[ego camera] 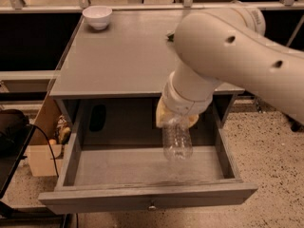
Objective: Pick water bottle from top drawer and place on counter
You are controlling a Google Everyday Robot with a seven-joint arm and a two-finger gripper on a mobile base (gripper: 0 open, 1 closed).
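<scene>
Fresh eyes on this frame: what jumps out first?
The big white arm fills the upper right, and its gripper holds a clear bottle over the open drawer. After that, a white bowl sits at the far left corner of the counter.
</scene>
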